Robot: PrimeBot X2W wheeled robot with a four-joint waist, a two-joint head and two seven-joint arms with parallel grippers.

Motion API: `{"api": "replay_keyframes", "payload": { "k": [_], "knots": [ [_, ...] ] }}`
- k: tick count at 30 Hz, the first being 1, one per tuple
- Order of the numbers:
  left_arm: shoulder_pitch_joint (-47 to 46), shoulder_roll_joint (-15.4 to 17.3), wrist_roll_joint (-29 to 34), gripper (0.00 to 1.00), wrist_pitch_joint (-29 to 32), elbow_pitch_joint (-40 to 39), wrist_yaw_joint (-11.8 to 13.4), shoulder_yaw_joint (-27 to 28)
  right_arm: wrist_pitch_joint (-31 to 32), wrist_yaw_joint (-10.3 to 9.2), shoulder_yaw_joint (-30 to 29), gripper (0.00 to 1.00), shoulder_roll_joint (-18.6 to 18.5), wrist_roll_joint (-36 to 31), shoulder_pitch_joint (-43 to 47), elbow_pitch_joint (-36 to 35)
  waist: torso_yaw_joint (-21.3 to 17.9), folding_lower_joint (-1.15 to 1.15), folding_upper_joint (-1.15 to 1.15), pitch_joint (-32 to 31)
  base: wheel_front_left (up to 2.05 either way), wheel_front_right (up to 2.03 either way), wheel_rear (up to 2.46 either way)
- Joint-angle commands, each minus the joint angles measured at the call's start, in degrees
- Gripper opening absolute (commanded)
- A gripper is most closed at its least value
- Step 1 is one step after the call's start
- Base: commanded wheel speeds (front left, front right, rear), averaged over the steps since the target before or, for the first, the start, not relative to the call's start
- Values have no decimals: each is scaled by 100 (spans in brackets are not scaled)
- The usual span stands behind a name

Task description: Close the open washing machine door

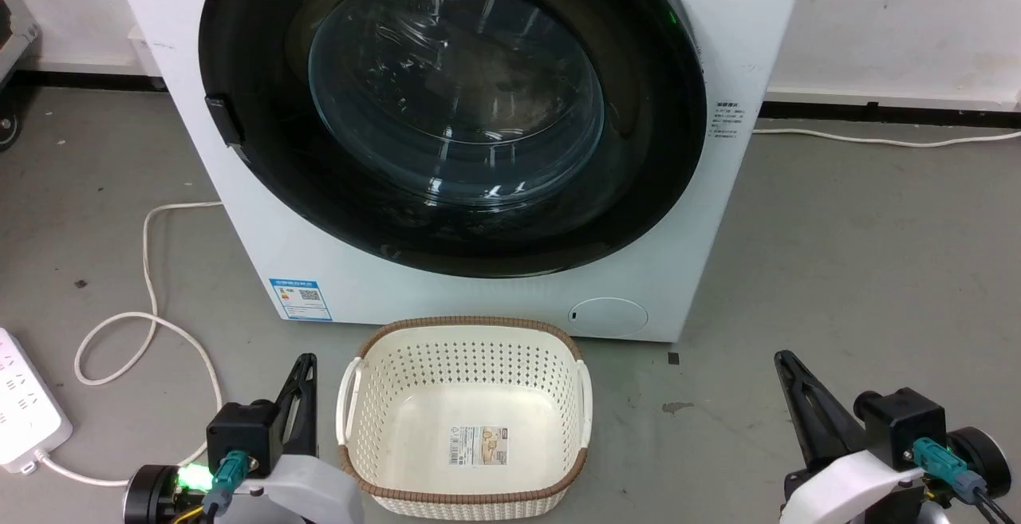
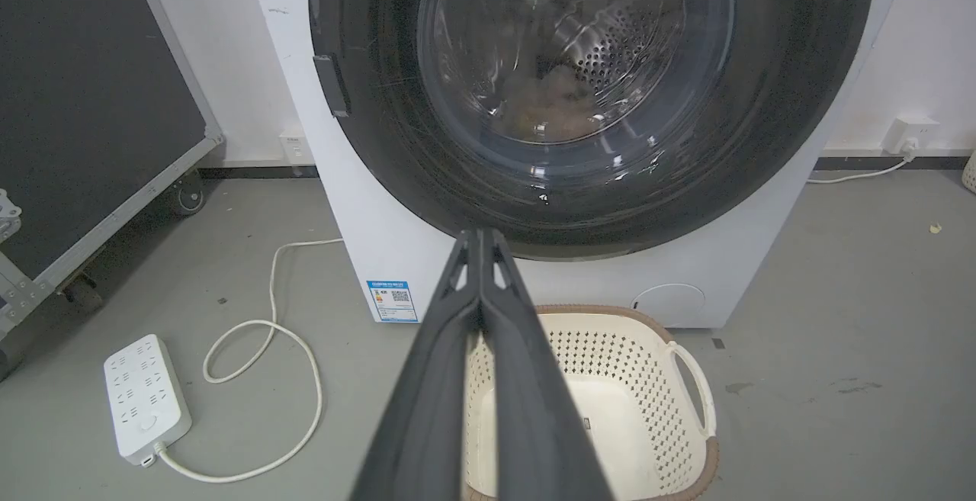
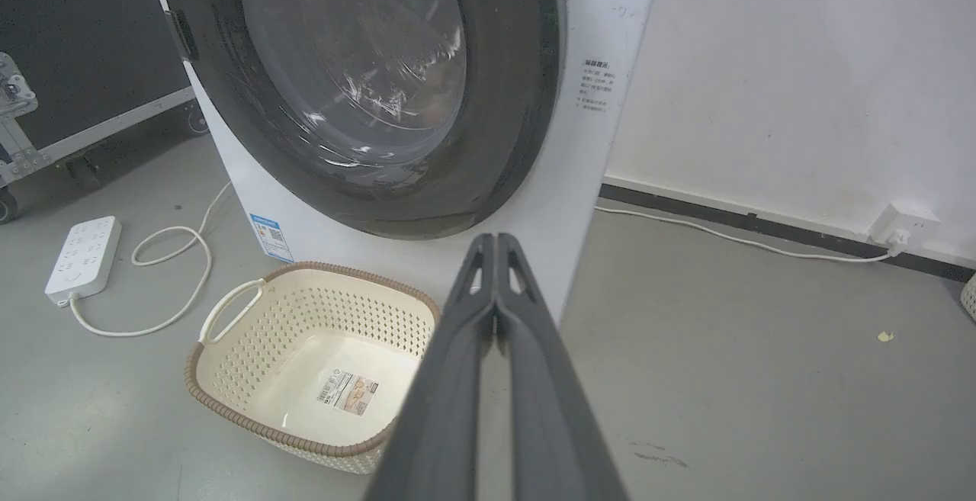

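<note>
Left pincer (image 1: 306, 364): clenched, empty, low at left of basket (image 1: 467, 323). Power strip (image 1: 24, 408), looped cord (image 1: 146, 245): floor, left of machine (image 1: 295, 245). Door (image 1: 455, 109): centre, apparently flush against machine front; closing looks done, latch unconfirmed. Basket: just before machine, obstructing any low central approach. Right pincer (image 1: 786, 364): clenched, empty; bare floor around it.

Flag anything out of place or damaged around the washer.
Nothing looks damaged or spilled. The washing machine door appears flush against the washing machine; the basket stands upright before it. A white cable loops loosely on the floor.
</note>
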Motion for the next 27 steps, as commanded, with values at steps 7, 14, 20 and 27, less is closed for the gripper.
{"api": "replay_keyframes", "payload": {
  "k": [7,14,20,27],
  "knots": [
    [-87,-2,16,0,2,-25,16,8,6,-4,1,0,28,-43,-79,-35,0,0,0,0,0,0,0],
    [-87,-2,16,0,2,-25,16,8,6,-4,1,0,28,-43,-79,-35,0,0,0,0,0,0,0],
    [-87,-2,16,0,2,-25,16,8,6,-4,1,0,28,-43,-79,-35,0,0,0,0,0,0,0],
    [-87,-2,16,0,2,-25,16,8,6,-4,1,0,28,-43,-79,-35,0,0,0,0,0,0,0]
  ]
}}
